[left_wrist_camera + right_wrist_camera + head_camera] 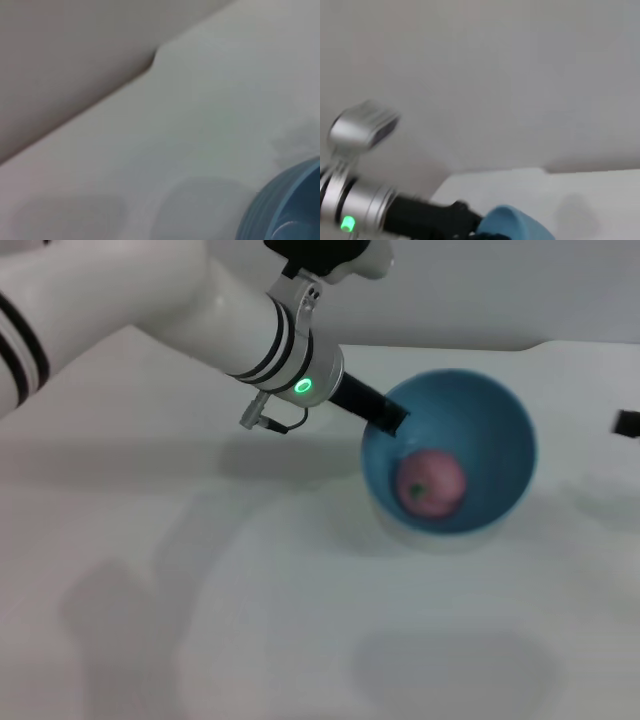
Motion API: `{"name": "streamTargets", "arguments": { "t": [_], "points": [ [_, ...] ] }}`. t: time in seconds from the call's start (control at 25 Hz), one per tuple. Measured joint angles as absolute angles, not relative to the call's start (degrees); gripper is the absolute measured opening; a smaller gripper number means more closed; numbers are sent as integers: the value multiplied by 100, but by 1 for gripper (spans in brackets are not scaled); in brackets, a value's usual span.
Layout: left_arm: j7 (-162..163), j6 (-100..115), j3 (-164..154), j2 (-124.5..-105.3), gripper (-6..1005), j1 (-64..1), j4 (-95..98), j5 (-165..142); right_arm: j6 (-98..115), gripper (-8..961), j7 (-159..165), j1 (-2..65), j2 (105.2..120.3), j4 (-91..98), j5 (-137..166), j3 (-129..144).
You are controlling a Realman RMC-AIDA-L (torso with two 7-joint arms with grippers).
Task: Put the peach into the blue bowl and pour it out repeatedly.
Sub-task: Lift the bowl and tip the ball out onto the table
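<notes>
The left gripper (392, 418) reaches in from the left and holds the blue bowl (500, 430) by its rim – its fingers are clamped on the far-left edge. The bowl is tipped toward the camera above the white surface (250, 620). The peach (431, 483) lies inside, low against the bowl's wall. The right gripper barely shows at the right edge, and its fingers cannot be made out.

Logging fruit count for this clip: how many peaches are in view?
1. The peach lies inside the blue bowl, which the left gripper grips at its rim. None shows on the table; the wrist views show no fruit.
</notes>
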State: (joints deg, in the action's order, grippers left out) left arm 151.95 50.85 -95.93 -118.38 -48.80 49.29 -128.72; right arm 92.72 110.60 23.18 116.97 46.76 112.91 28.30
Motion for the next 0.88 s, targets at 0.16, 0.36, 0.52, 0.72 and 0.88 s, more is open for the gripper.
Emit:
{"name": "streamTargets", "arguments": {
  "t": [0.16,0.36,0.52,0.72,0.88],
  "points": [
    [14681,4427,-9734,-11854,-1,-4585,4918,-12076,9271,506,11336,2019,11712,4591,11290,2009],
    [14285,3420,-10644,-11857,-1,-4316,4947,-11264,9273,505,11343,1737,11754,4462,11290,1476],
    [14286,2188,-11797,-11871,-1,-4013,5062,-11185,9279,505,11322,1642,11787,4308,11310,1434],
    [14309,883,-12738,-11872,-1,-3824,5065,-11206,9287,505,11314,1606,11782,4176,11324,1435],
    [14253,-591,-13462,-11885,-1,-3728,4949,-11234,9289,505,11312,1596,11777,4170,11318,1421]
  ]
}}
